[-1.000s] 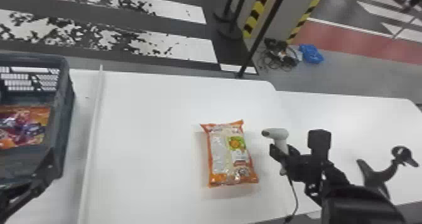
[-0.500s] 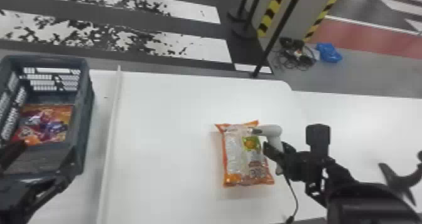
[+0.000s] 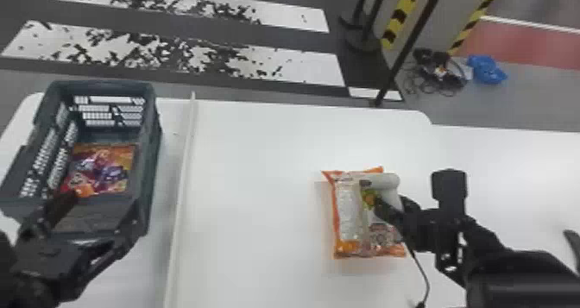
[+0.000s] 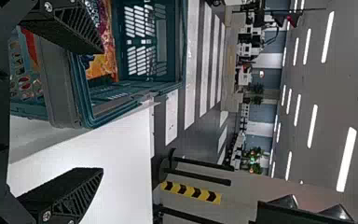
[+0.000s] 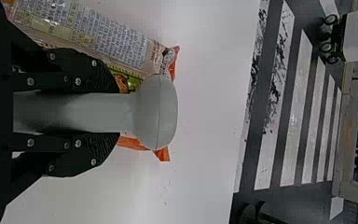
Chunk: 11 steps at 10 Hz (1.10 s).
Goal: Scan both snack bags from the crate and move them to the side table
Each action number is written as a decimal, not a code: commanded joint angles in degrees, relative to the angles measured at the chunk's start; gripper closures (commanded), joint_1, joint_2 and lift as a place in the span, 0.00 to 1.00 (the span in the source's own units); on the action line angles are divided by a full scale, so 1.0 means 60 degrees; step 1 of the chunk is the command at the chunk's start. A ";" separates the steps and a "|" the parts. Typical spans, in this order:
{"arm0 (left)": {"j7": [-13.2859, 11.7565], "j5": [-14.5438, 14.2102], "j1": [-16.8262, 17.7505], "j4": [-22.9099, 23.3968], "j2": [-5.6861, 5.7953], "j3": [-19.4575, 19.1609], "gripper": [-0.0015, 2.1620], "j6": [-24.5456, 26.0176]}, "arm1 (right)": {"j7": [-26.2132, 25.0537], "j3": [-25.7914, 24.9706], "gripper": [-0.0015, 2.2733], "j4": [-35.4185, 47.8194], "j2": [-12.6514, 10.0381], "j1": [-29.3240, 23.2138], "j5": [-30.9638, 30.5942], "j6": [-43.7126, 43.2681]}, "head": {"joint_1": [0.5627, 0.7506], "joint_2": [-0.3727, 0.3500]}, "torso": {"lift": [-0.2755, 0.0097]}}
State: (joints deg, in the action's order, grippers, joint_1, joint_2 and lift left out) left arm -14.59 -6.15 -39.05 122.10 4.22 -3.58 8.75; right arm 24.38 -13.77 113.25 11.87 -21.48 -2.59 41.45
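We clamp the scanner [image 5: 161, 112] in our right gripper [image 5: 108, 113] over the snack bag [image 3: 347, 212] near the tabletop's [image 3: 259, 199] right edge, likely for scanning; our left gripper [image 4: 102, 110] gapes

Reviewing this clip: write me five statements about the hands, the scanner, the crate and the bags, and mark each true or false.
1. The right hand is closed on the white scanner. True.
2. The left hand is shut. False: it is open, its two fingers wide apart.
3. One snack bag lies inside the crate. True.
4. The other snack bag stands upright on its end. False: it lies flat on the white table.
5. The crate is on the robot's right of the bag lying outside it. False: it is on the robot's left, beyond a raised pale strip.
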 commanded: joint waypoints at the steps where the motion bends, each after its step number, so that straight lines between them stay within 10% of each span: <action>1: 0.0000 0.0000 0.0004 -0.0018 0.0000 0.0011 0.05 -0.0029 | -0.0006 0.0009 0.99 -0.0154 0.0000 0.0079 -0.0052 0.0029 | 0.70 0.24 | 0.70; 11: 0.0000 0.0000 -0.0026 -0.0018 0.0000 -0.0004 0.05 -0.0058 | -0.0167 -0.1646 0.99 -0.0623 -0.0117 0.0108 0.0358 -0.0645 | 0.70 0.13 | 0.70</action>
State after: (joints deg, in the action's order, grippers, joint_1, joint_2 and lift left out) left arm -14.59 -6.15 -39.23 122.01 4.22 -3.60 8.41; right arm 23.42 -22.61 110.77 11.10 -21.06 -0.63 38.39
